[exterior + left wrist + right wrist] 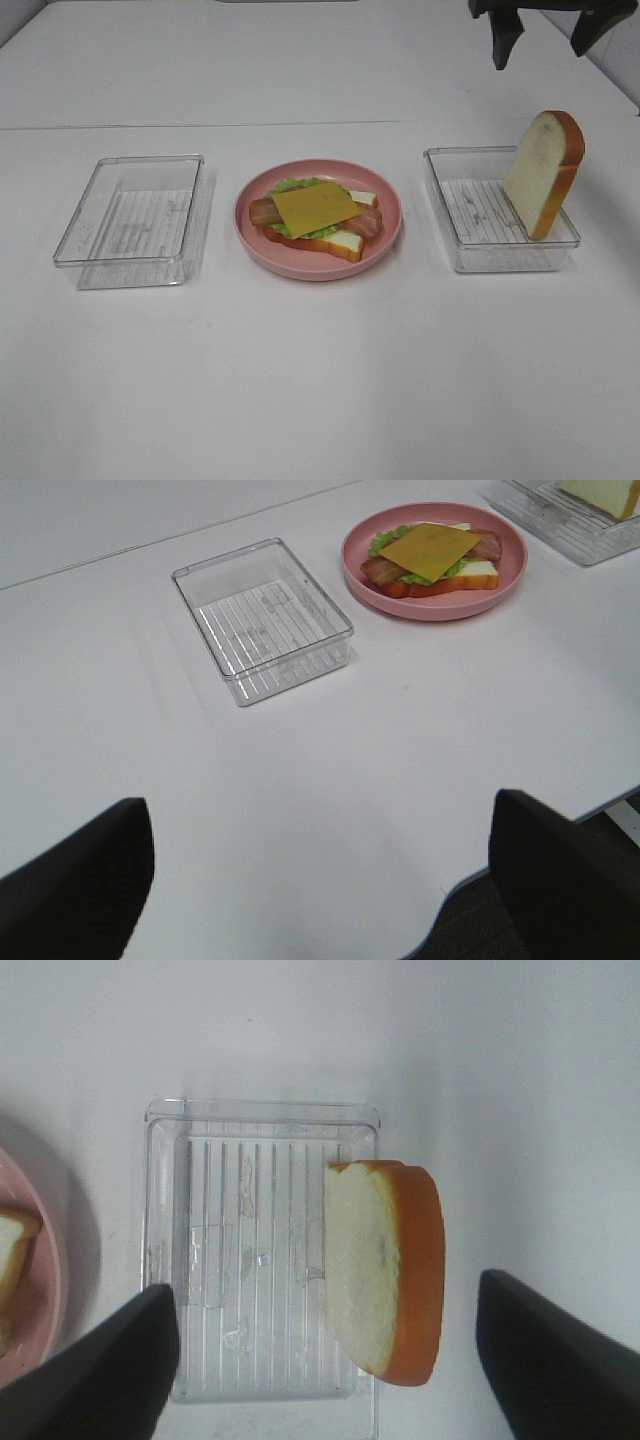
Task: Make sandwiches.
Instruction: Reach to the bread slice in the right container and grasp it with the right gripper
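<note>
A partly built sandwich (315, 212) lies on the pink plate (320, 268): a bread slice at the bottom, then green lettuce, bacon strips and a yellow cheese slice (430, 548) on top. A second bread slice (545, 172) stands on edge in the right clear tray (470, 210), leaning on its far-right wall. My right gripper (540, 55) hangs open high above that tray. In the right wrist view the upright bread slice (385, 1270) sits below and between its fingers (85, 1380), untouched. My left gripper (320, 890) is open and empty over the table's front edge.
An empty clear tray (130, 215) sits left of the plate, and it shows as the ribbed tray (262, 620) in the left wrist view. The table's front edge (450, 900) curves just under the left gripper. The plate's rim (45, 1290) shows beside the right tray (260, 1250).
</note>
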